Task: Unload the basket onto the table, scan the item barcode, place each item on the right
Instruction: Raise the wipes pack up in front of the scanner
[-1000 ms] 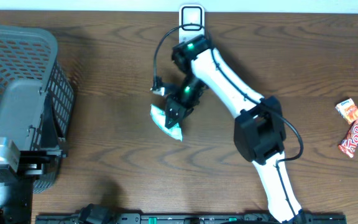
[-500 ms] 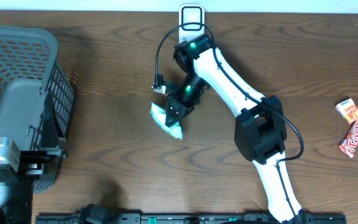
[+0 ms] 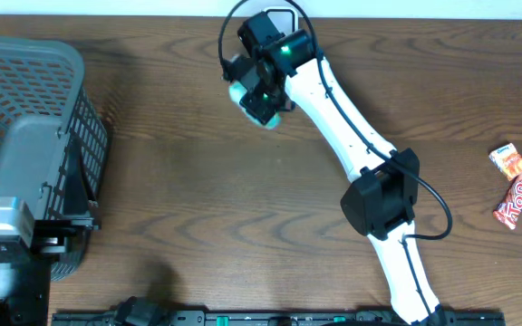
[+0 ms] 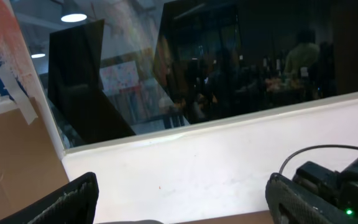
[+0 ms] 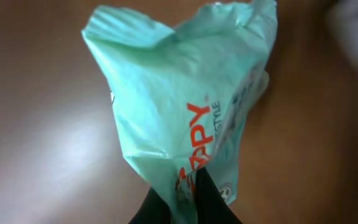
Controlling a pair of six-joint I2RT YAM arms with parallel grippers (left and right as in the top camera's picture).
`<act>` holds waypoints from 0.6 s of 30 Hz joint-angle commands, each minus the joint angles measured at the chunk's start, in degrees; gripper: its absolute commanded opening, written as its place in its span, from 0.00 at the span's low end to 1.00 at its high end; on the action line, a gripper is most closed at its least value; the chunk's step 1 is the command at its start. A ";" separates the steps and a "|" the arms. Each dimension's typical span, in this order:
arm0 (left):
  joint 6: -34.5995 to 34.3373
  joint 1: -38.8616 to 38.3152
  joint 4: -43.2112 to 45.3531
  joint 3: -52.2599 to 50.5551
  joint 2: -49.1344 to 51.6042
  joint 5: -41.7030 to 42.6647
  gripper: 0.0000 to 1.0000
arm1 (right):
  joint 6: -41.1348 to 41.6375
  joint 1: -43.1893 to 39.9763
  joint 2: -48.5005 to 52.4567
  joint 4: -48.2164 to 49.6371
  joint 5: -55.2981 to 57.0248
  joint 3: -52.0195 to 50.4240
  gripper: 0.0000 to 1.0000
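Overhead view: the right gripper, clenched on the mint-green packet, has moved from mid-table to just in front of the white scanner. The packet now hangs crumpled beyond its fingertips. The left gripper gapes, holding nothing.

A grey mesh basket is seen at the left edge of the wooden table. At the far right, a small orange packet is laid just beside a red candy bar.
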 commanded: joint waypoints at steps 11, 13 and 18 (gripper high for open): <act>0.28 0.24 -1.09 -0.17 0.33 1.03 0.86 | -20.15 -1.25 -1.62 26.16 24.30 0.66 0.01; -0.15 0.24 -1.16 -0.17 0.33 1.07 0.86 | -22.05 -1.90 -1.55 29.90 24.24 0.66 0.01; -0.28 0.24 -1.16 -0.17 0.33 1.42 0.86 | -26.38 -3.67 1.20 38.93 25.11 0.66 0.01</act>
